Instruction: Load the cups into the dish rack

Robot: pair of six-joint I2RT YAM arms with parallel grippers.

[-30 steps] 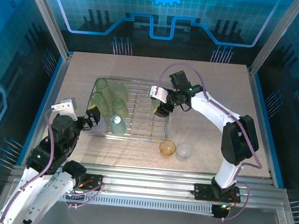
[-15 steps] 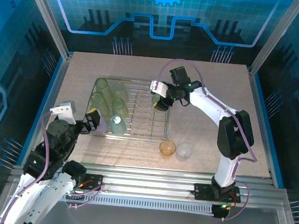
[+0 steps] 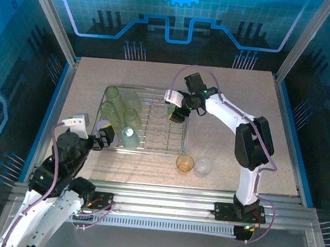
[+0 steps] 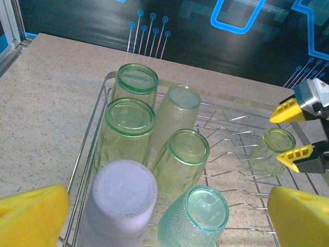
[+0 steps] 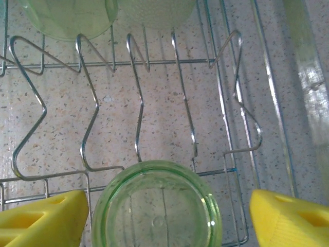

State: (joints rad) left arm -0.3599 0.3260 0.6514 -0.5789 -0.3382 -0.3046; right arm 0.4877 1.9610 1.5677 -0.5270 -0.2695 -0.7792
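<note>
Looking down from the top camera, we see the rack [image 3: 157, 150] in the middle of the table [image 3: 231, 89], with a cluster of cups [image 3: 131, 101] packed into its left end. The left gripper [image 3: 103, 136] hangs just outside the rack's near left corner, fingers spread wide and holding nothing. The right gripper [image 3: 176, 109] hovers over the rack's far right part, around a green cup [image 3: 172, 108]. An amber cup [image 3: 184, 163] and a clear cup [image 3: 203, 166] stand side by side on the table just in front of the rack's near right corner.

From the left wrist, we count 6 cups in that cluster: 4 greenish, a lilac cup [image 4: 121, 198] and a teal cup [image 4: 200, 213] nearest the camera. Farther along the wires the green cup stands upright by the right gripper's yellow pads [image 4: 286, 111].

From the right wrist, the green cup sits on the rack wires between the pads. Its round rim faces the lens. One pad lies just beside its rim; we see a clear gap at the other, so the jaws stand apart around it rather than pinching it.
</note>
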